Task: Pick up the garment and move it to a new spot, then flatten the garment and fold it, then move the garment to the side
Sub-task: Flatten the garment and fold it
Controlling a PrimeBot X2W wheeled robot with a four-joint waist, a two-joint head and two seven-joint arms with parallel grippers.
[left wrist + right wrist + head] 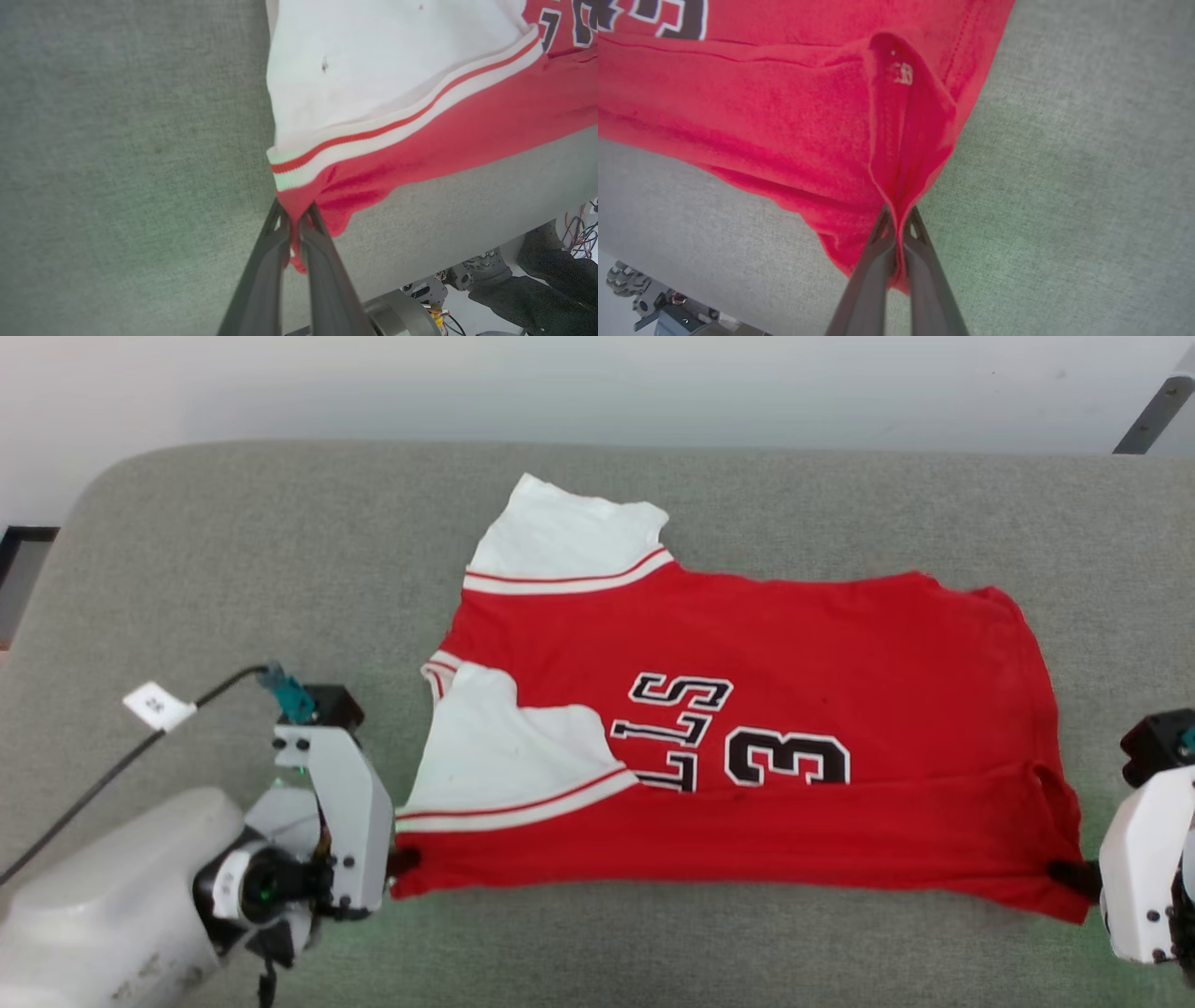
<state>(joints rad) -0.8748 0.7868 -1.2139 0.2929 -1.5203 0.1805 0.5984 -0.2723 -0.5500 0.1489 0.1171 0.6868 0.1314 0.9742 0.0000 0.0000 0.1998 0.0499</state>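
The garment (803, 644), a red jersey with white sleeves and black print, lies spread sideways on the grey table (233, 569), its near edge folded up over the lower part of the print. My left gripper (403, 861) is shut on the garment's near left corner, just below the striped cuff. In the left wrist view the dark fingers (266, 261) pinch red cloth (420, 140) between them. My right gripper (1069, 875) is shut on the near right corner. In the right wrist view red fabric (784, 116) bunches into the closed fingertips (878, 242).
A black cable with a white tag (157, 706) runs to my left wrist. The table's front edge (467, 233) lies close behind both grippers, with the robot base and wiring (574, 228) below it. A dark metal strut (1153, 415) stands at the far right.
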